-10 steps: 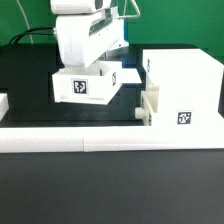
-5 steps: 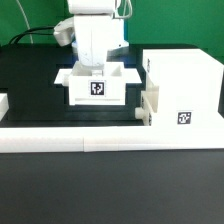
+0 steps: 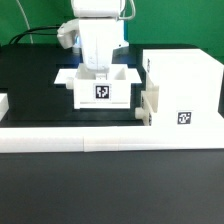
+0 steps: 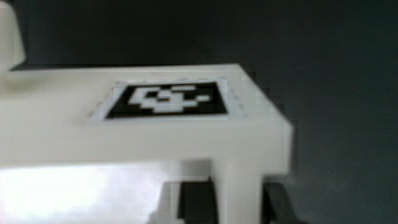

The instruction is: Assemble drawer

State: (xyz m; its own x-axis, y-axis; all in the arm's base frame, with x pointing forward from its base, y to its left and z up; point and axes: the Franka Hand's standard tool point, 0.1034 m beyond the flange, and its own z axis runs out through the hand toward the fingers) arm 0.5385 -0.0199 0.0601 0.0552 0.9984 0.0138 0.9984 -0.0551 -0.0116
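Note:
My gripper comes down from above and is shut on the back wall of the white open-topped drawer box, which has a black-and-white tag on its front. The box sits square to the camera, low over the black table. It is just to the exterior view's left of the large white drawer housing, with a small gap between them. In the wrist view the box wall runs between my two dark fingers. The tagged face lies beyond them.
A long white rail runs across the table. A small white block sticks out from the housing's left side, near the box. A white piece shows at the exterior view's far left. Cables hang behind the arm.
The box has turned from a skewed pose to square with the camera. It has shifted toward the exterior view's right, closer to the housing, still held in my gripper.

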